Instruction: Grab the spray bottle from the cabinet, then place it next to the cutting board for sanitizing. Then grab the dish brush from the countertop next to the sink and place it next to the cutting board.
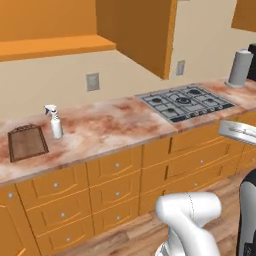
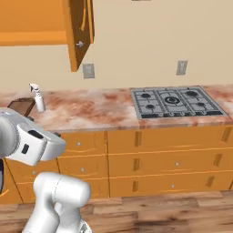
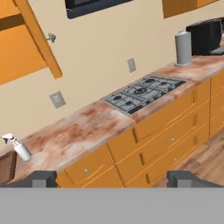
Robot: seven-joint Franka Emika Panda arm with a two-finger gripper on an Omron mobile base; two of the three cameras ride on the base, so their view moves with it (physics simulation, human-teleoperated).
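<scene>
The white spray bottle (image 1: 54, 121) (image 2: 37, 98) (image 3: 18, 148) stands upright on the marbled countertop (image 1: 115, 125), just right of the dark brown cutting board (image 1: 27, 141) (image 2: 22, 107) (image 3: 5, 167). Above them the orange cabinet (image 1: 50, 47) is open, its door (image 1: 145, 35) (image 2: 79, 32) swung out. My gripper (image 3: 113, 179) is open, well back from the counter, with nothing between its fingertips (image 3: 40, 178). The dish brush and the sink are out of view.
A grey gas hob (image 1: 185, 102) (image 2: 175, 102) (image 3: 142, 92) is set into the counter to the right. Beyond it stand a grey cylinder (image 1: 240, 67) (image 3: 183, 48) and a black appliance (image 3: 205, 37). Orange drawer units (image 2: 136, 161) run below; the floor is wood.
</scene>
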